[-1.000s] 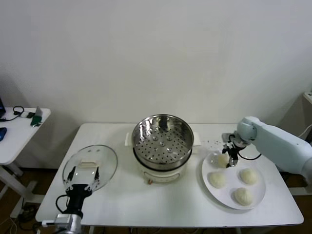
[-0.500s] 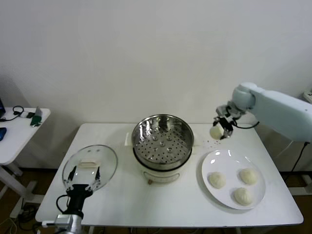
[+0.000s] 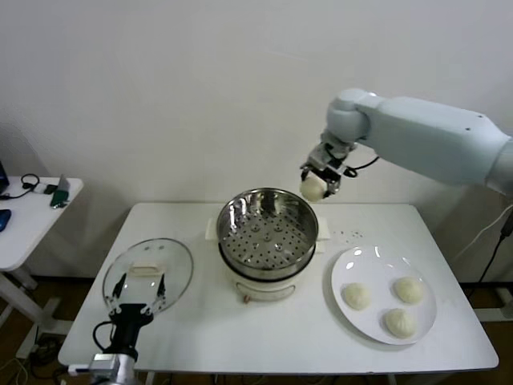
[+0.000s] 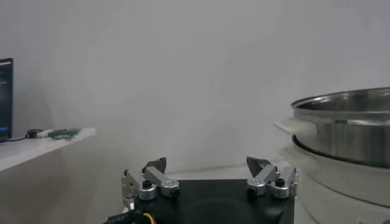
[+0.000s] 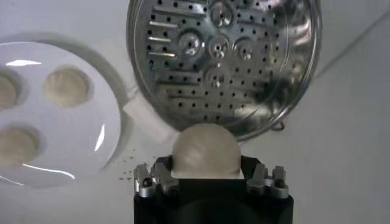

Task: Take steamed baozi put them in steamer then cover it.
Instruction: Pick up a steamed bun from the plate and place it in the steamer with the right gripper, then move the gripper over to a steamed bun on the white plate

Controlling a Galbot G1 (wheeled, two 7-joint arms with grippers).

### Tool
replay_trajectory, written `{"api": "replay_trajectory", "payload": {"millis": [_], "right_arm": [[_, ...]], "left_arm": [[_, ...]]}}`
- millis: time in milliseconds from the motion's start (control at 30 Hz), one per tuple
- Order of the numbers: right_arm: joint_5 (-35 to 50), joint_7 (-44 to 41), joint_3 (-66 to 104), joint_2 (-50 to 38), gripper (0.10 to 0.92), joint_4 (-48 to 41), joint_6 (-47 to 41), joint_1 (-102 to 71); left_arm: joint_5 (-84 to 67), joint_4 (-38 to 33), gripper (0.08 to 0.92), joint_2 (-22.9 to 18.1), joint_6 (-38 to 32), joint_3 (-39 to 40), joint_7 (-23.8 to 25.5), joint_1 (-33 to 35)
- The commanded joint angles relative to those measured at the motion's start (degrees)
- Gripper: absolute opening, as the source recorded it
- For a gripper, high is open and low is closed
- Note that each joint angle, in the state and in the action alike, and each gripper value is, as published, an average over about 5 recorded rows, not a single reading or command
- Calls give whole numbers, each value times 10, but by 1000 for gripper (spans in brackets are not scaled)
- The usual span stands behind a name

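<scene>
My right gripper is shut on one steamed baozi, held in the air just beyond the far right rim of the steamer. The steamer's perforated tray holds nothing. Three more baozi lie on the white plate at the right. The glass cover rests flat on the table at the left. My left gripper is open, held well above the table's front left by the cover.
The white table carries the steamer in the middle. A small side table with cables and a device stands off to the left. A white wall rises behind everything.
My right gripper has lifted one baozi off the plate and carried it up and to the left, to above the steamer's far right rim. The left arm has not moved.
</scene>
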Motion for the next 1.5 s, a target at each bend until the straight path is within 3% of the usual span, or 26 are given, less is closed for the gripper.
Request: {"api": "replay_trajectory", "payload": {"millis": [33,467,867,1000,1267,1500], "right_arm": [[-96,0,9,116,712,-44,44,-50],[-196,4,27,159,720,-143,92,-146],[-217,2,37,167,730,-164,98,-171],[-217,3,40,166,768,-168,95,-175],[-207,-2,64,150,822,-149,94,-158],[-112,-26,52,75,823,-50,62,-70]], "left_arm": [[-12,-14,823,7,3,-1,-2,6],[-16,-13,823,12,3,-3,-6,10],[-13,-9,823,16,3,3,-9,9],[-14,-9,823,15,4,3,-10,9],[-14,-11,823,15,4,3,-12,11],[-15,-16,823,16,4,3,-14,14]]}}
